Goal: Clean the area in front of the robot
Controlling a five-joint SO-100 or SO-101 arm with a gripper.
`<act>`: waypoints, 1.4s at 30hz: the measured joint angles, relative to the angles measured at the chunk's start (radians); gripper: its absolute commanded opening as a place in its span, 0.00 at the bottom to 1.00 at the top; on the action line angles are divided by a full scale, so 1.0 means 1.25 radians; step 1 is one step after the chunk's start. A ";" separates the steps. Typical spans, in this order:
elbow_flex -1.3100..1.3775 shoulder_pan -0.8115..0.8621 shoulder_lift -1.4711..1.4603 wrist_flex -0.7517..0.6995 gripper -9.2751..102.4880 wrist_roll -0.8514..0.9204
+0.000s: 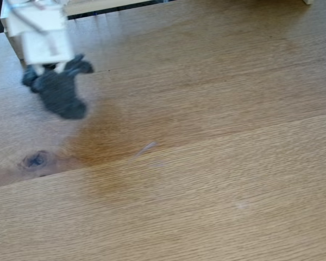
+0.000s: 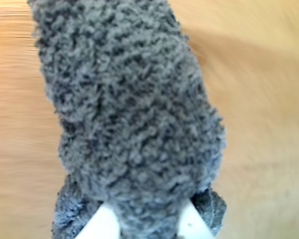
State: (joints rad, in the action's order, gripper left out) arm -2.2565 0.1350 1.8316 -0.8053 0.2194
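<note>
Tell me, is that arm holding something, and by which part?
Yes. The gripper pinches a dark grey fuzzy cloth at one end, with a white finger on either side. The rest of the cloth trails out over the wooden table.

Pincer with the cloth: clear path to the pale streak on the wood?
Probably yes. The pincer holds the grey fuzzy cloth at upper left in the fixed view; the pale streak lies lower right of it, with only bare wooden surface between. Arm reach can't be judged.
</note>
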 measured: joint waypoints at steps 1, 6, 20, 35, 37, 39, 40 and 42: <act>-0.004 -0.056 0.018 -0.021 0.08 -0.009; -0.005 -0.314 0.027 -0.066 0.08 -0.083; -0.013 -0.466 -0.250 0.398 0.08 -0.414; 0.488 -0.349 -0.804 0.610 0.08 -0.247; 0.583 -0.328 -0.875 0.583 0.08 -0.227; 0.668 -0.309 -0.938 0.539 0.08 -0.207; 0.706 -0.303 -0.965 0.517 0.08 -0.196; 0.757 -0.288 -0.992 0.465 0.08 -0.179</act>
State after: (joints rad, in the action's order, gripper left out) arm -1.3100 -0.2255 0.5921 -0.2240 -0.0046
